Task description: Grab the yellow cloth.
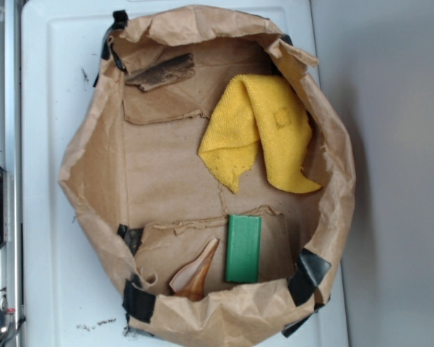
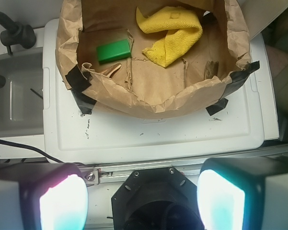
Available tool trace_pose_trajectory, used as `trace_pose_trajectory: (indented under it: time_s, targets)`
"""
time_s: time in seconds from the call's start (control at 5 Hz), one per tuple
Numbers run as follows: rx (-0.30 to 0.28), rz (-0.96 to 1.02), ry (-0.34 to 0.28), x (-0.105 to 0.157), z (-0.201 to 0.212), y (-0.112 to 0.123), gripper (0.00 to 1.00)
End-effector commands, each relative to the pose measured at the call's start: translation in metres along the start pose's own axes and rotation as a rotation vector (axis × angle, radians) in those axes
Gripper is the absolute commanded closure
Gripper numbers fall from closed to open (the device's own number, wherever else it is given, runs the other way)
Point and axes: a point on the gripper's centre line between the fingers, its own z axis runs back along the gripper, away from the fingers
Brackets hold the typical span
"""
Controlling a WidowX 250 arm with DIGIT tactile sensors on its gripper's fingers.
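Observation:
The yellow cloth (image 1: 263, 134) lies crumpled inside a brown paper bag tray (image 1: 94, 181), in its upper right part, with a small square patch on top. In the wrist view the yellow cloth (image 2: 172, 33) sits at the top centre, far from my gripper (image 2: 141, 201). My gripper is open and empty, well back from the tray over the robot base; its two pads (image 2: 62, 203) glow at the bottom corners. The gripper does not show in the exterior view.
A green rectangular block (image 1: 243, 248) lies at the tray's lower part, but at its left in the wrist view (image 2: 113, 51). An orange-brown spoon-like piece (image 1: 195, 275) lies left of it. A dark bark-like piece (image 1: 161, 72) lies at the upper left. The tray stands on a white board (image 2: 158, 134).

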Motion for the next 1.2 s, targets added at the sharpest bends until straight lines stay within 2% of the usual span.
trace_pose_trajectory:
  time_s: [0.0, 0.2, 0.4, 0.6, 0.8, 1.0]
  targets:
    - [0.0, 0.0, 0.0, 0.0, 0.0, 0.0, 0.0]
    - [0.012, 0.02, -0.028, 0.041, -0.017, -0.004, 0.0]
    - [-0.017, -0.008, -0.03, 0.082, -0.035, -0.003, 0.0]
    - [0.008, -0.09, -0.041, 0.118, -0.063, 0.008, 0.0]
    - [-0.031, -0.226, -0.026, 0.142, -0.09, 0.021, 0.0]
    - [-0.031, -0.226, -0.026, 0.142, -0.09, 0.021, 0.0]
